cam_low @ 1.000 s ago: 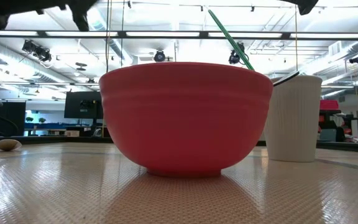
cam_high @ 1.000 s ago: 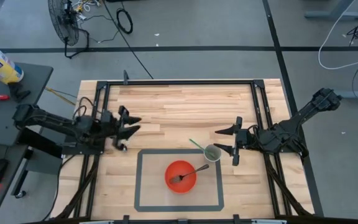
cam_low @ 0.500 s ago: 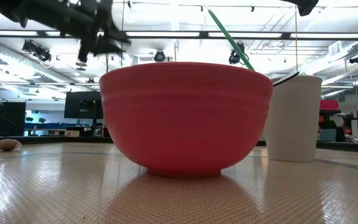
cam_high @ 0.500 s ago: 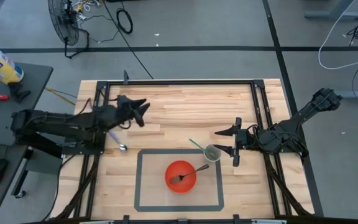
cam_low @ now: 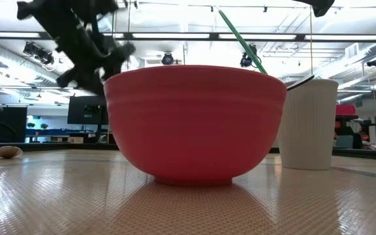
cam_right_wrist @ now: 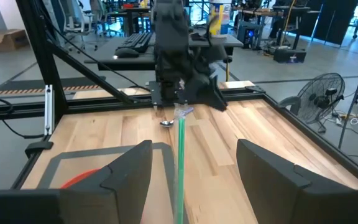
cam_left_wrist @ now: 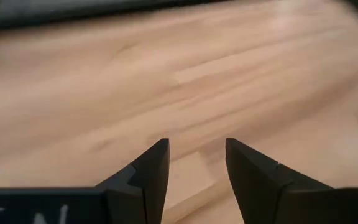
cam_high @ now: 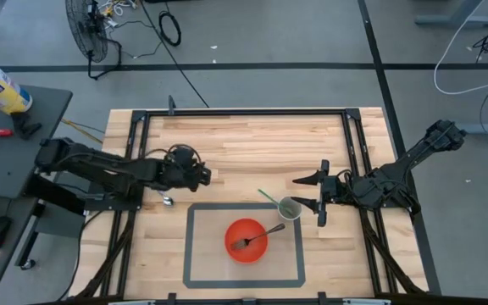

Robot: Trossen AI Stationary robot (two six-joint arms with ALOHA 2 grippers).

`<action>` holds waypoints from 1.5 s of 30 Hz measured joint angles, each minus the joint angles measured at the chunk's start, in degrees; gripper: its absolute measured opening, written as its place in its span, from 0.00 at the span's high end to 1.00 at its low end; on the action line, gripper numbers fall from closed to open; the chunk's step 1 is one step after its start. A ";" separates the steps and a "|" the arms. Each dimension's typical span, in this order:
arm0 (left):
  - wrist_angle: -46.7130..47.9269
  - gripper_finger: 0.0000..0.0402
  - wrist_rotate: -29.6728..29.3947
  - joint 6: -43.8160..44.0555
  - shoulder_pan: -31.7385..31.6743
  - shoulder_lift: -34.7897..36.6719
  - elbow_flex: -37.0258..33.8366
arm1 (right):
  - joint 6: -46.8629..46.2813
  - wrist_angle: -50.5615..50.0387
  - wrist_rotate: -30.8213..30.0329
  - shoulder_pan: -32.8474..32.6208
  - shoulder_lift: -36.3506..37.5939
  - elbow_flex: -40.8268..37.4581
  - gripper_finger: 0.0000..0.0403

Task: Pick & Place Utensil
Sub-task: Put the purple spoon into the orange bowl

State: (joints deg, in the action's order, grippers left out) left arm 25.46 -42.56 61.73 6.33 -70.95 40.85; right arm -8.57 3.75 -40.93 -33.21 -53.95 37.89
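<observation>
Metal spoon (cam_high: 166,200) on the wooden tabletop (cam_high: 244,152) is located just beside the released, empty left gripper (cam_high: 203,175), nearer than the parted right gripper (cam_high: 307,192).

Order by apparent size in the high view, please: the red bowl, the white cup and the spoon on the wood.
1. red bowl
2. white cup
3. spoon, though the left arm partly hides it, so its full length is unsure.

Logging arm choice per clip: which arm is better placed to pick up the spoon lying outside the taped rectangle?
Left. The left gripper, open and empty, hovers near the spoon; the right gripper waits by the cup.
</observation>
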 joint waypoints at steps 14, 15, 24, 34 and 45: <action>24.70 0.59 10.86 39.08 4.51 -11.65 0.04 | -1.12 -1.53 1.47 -0.02 0.00 -0.02 0.41; 26.88 0.59 12.60 41.14 5.77 -11.32 0.04 | -1.08 -1.77 1.46 -0.02 -0.02 -0.02 0.41; 35.41 0.59 19.49 60.19 15.00 -11.94 -0.61 | -1.12 -1.90 1.36 0.00 -0.02 -0.02 0.41; 28.51 0.59 21.20 67.69 15.06 -17.83 -6.41 | -1.52 -1.74 1.40 0.00 -0.02 -0.02 0.41; 24.06 0.67 17.74 62.30 15.22 -18.33 -6.30 | -1.49 -1.77 1.34 0.00 -0.02 -0.02 0.41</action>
State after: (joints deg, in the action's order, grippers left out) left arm 49.52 -24.82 124.04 21.55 -89.27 34.54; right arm -10.07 1.98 -39.59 -33.21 -53.98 37.87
